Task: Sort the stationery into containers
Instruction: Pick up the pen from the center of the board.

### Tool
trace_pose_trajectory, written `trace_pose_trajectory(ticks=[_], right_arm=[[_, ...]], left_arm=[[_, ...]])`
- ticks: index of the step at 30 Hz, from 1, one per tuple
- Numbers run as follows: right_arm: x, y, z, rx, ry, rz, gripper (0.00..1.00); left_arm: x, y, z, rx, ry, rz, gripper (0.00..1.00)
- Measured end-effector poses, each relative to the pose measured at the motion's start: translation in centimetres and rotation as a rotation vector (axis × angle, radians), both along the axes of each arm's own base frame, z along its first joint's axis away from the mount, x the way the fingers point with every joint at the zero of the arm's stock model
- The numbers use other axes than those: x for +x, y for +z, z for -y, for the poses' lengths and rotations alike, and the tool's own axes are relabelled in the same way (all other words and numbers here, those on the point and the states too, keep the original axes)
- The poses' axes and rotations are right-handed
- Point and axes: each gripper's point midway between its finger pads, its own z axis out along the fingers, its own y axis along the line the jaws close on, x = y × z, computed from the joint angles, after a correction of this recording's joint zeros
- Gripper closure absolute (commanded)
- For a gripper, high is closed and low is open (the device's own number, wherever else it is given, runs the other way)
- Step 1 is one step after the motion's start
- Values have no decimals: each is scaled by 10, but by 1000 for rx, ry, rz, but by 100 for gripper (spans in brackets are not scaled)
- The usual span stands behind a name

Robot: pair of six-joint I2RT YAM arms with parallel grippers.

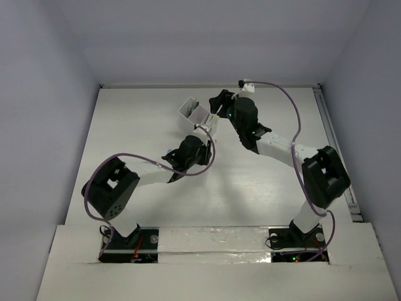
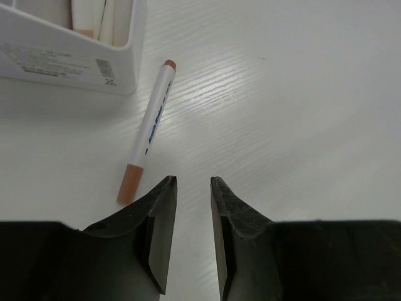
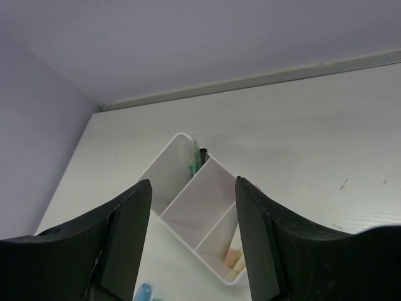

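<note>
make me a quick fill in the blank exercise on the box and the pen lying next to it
1. The white rectangular plastic box is divided into ___ compartments.
2. The white pen with orange ends lies on the ___, outside the box.
3. In the right wrist view, the box's middle compartment is ___.
4. The left fingers are parted and hold ___.
Missing words: three; table; empty; nothing.
</note>
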Motion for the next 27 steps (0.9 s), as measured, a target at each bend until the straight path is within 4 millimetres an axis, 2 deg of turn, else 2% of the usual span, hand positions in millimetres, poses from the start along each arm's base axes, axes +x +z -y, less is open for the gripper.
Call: trace_pose_trajectory(ticks=[2, 5, 10, 17, 21, 27], right_arm=[[-12, 13, 5, 15, 15, 20, 39], [-28, 18, 13, 17, 32, 27, 39], [-47, 4, 23, -1, 44, 3, 39], [-57, -23, 27, -28, 58, -49, 39], [-61, -27, 27, -28, 68, -58, 40], [-71, -19, 28, -15, 94, -44, 40]], left_arm=[[7, -8, 4, 43, -3, 10, 73], [15, -16, 7, 98, 5, 22, 71], [32, -20, 9, 157, 34, 51, 70], [51, -30, 19, 208, 37, 60, 68], [53, -45, 15, 255, 36, 44, 68], [57, -44, 11, 278, 59, 55, 68]])
